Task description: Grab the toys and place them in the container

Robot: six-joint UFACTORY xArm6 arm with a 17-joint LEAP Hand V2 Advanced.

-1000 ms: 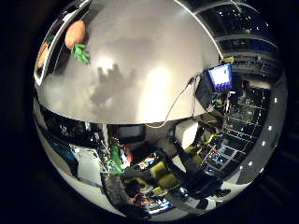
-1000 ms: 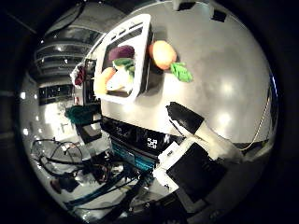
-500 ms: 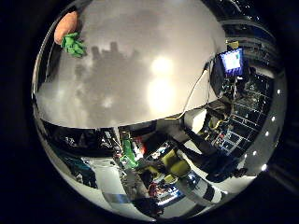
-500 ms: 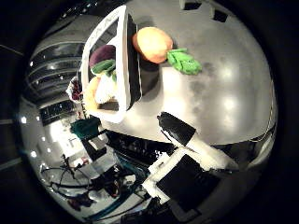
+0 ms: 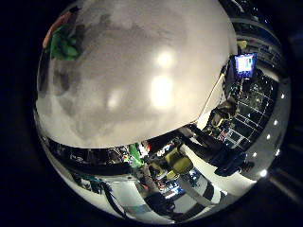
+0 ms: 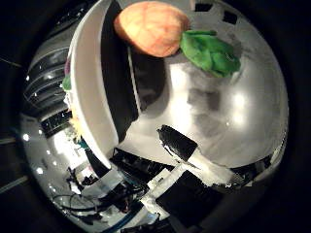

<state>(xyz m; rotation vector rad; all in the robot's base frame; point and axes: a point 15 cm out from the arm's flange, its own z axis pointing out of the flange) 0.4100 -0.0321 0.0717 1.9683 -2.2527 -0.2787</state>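
Observation:
An orange plush vegetable toy (image 6: pixel 150 26) with green leaves (image 6: pixel 211 51) lies on the glossy white table (image 6: pixel 233 111), touching the outer side of the container. The container (image 6: pixel 90 97) has a white rim and a dark wall; a bit of green and yellow from toys inside shows past its rim. My hand (image 6: pixel 194 158) hovers over the table close to the toy. One black-tipped white finger reaches out straight, holding nothing. The shadow of the hand falls on the table beside the leaves.
The table's edge (image 5: pixel 142 142) runs close below the hand. Beyond it are a lit monitor (image 5: pixel 245 64), racks and other equipment in the room.
The views have closed in on the orange toy and the container, which now fill much more of the thumb side view. The toy itself has not moved.

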